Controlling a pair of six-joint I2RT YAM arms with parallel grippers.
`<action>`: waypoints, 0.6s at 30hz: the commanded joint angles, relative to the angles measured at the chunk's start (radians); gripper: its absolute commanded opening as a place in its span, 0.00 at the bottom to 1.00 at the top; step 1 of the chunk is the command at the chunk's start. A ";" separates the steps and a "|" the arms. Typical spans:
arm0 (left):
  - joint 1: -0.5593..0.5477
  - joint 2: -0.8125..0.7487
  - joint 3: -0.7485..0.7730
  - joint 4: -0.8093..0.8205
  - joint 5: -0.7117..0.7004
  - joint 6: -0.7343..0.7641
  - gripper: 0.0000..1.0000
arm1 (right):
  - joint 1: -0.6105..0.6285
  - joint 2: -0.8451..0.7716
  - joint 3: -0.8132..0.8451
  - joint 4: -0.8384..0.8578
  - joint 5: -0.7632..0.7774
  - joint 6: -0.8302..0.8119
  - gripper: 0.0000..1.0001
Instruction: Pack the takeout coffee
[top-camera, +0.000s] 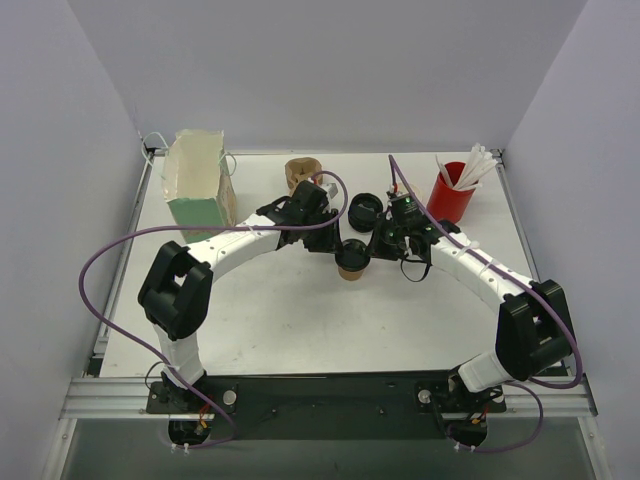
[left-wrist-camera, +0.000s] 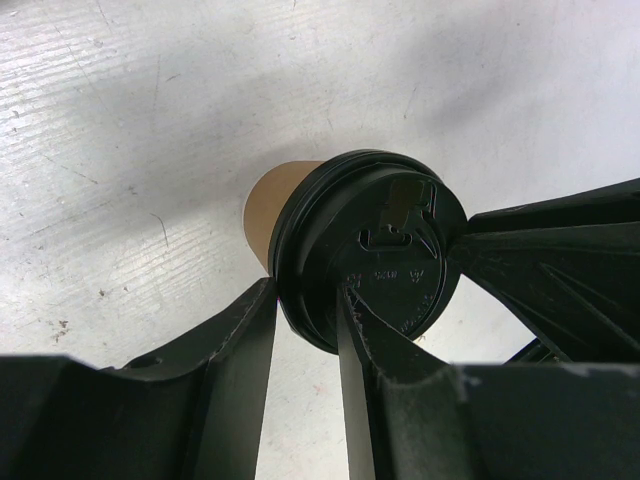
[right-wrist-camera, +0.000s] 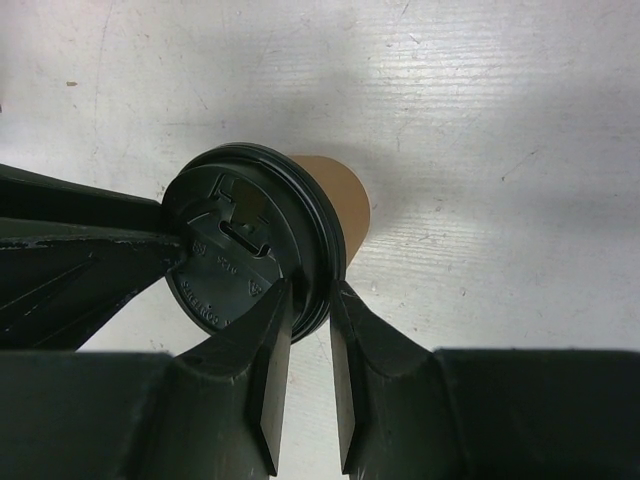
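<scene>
Tabletop (top-camera: 260, 320): white, scuffed, enclosed by pale walls. Coffee cup (top-camera: 352, 262): brown paper, fitted with a black lid (left-wrist-camera: 385, 250), found near the centre between the two arms. Left end effector (left-wrist-camera: 308, 292): part open at the lid's rim. Right end effector (right-wrist-camera: 310, 288): closed against the rim from the opposite side. A paper bag (top-camera: 200, 182), stacked tan cups (top-camera: 303, 172), loose lids (top-camera: 365, 210) and a red cup (top-camera: 450, 197) are ranged along the rear.

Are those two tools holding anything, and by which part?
Neither holds the takeout coffee by the rim of its black lid: the left tool and right tool only touch it from opposite sides.
</scene>
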 joint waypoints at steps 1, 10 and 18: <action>-0.005 0.006 0.039 -0.036 -0.024 0.012 0.40 | -0.007 0.002 -0.034 -0.040 0.024 -0.006 0.17; -0.005 0.007 0.039 -0.038 -0.026 0.012 0.40 | -0.009 -0.003 -0.011 -0.029 0.029 -0.013 0.18; -0.005 0.004 0.033 -0.035 -0.026 0.012 0.40 | -0.007 -0.011 -0.044 -0.003 0.010 -0.008 0.18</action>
